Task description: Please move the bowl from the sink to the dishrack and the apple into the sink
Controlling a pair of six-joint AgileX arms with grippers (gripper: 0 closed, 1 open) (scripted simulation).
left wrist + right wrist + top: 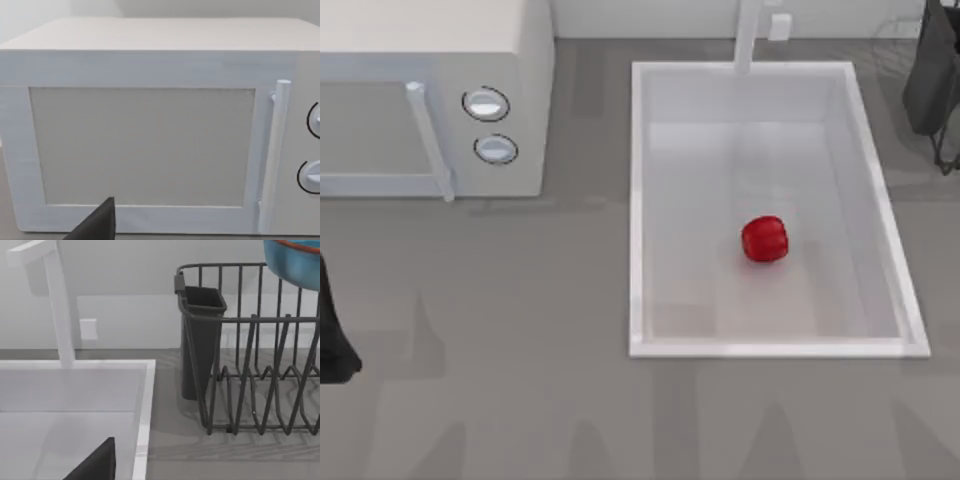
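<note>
Grey table (520,350), white microwave (430,90) at left, white sink (640,200) with red apple (764,240) on its floor, wire dishrack (260,375) just beside sink, blue bowl (295,262) above dishrack, finger state of both arms cannot be told.

The sink (638,200) is a large white rectangular basin with a raised rim, set in the bench right of centre, its white faucet (748,35) rising at the far edge. The apple (764,240), small, glossy and red, lies on the basin floor a little right of the middle, apart from every wall. The dishrack (250,390), made of thin dark-grey wires with a dark cup-like holder at its corner, stands on the bench just beside the sink's rim. The bowl (295,262), glossy blue with a red-brown rim line, sits at the rack's top edge.
</note>
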